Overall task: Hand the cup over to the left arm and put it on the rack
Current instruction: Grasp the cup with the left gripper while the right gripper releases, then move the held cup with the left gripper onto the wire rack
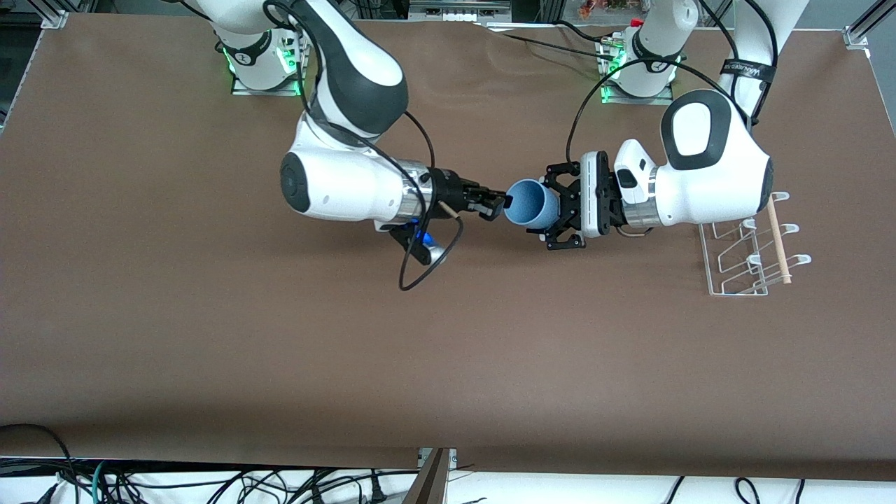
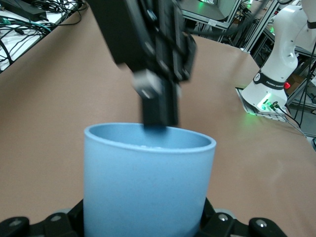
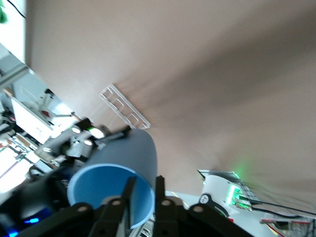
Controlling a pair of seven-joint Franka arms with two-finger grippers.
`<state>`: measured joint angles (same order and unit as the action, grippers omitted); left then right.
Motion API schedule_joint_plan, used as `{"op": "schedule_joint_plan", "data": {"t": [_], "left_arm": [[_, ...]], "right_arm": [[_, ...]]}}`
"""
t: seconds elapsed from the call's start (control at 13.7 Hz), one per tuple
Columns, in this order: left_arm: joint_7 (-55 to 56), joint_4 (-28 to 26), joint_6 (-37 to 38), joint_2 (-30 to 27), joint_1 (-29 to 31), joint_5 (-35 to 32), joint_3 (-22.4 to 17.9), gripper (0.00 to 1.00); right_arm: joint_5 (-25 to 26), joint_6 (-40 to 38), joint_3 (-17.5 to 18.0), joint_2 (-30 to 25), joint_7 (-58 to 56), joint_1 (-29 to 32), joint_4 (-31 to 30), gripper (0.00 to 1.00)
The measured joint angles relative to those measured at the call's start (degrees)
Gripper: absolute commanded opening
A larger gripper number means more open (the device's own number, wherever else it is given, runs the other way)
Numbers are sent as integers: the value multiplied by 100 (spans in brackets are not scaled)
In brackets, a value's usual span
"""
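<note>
The light-blue cup point(image 1: 528, 203) hangs on its side in the air over the middle of the table, mouth toward the right arm. My left gripper point(image 1: 551, 210) is shut on the cup's body point(image 2: 148, 187), one finger on each side. My right gripper point(image 1: 498, 203) straddles the cup's rim point(image 3: 113, 182), one finger inside and one outside. Its fingers point(image 3: 159, 185) are slightly open, with a gap between the inner finger and the wall. The white wire rack point(image 1: 745, 255) with its wooden dowel point(image 1: 779, 238) stands on the table under the left arm's elbow.
The right gripper point(image 2: 158, 89) fills the upper part of the left wrist view. The rack point(image 3: 123, 106) also shows in the right wrist view. Both arm bases stand along the edge farthest from the front camera. A loose black cable point(image 1: 427, 266) hangs below the right wrist.
</note>
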<state>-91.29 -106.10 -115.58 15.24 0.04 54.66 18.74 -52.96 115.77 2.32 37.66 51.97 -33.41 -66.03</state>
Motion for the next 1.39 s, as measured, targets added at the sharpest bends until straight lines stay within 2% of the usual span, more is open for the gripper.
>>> {"op": "schedule_joint_plan", "data": {"t": [0.15,0.37,0.58,0.73,1.1,1.24,1.39], "left_arm": [[-39,46,186,-8,115,-68,-9,0],[254,416,654,-49,261,-1049,-31,0],[999,795,1213,-73,331,-2404,-72,0],[1543,863,1380,-73,371,-3462,-86,0],[2531,869,1801,-62,396,-6067,-109,0],[2579,870,1976,-61,402,-6864,-125,0],[2640,867,2147,-53,397,-7709,-130,0]], "right_arm": [[117,-39,-125,-126,-4,223,61,99],[684,-539,-458,-468,-16,596,94,99],[1523,-1377,-1175,-932,-119,772,102,99],[1891,-1882,-1526,-1141,-410,783,99,99],[1969,-2929,-2562,-1316,-1672,800,85,99],[2059,-2996,-2640,-1488,-1906,881,-140,99],[2506,-2964,-2560,-1894,-2432,936,-719,99]]}}
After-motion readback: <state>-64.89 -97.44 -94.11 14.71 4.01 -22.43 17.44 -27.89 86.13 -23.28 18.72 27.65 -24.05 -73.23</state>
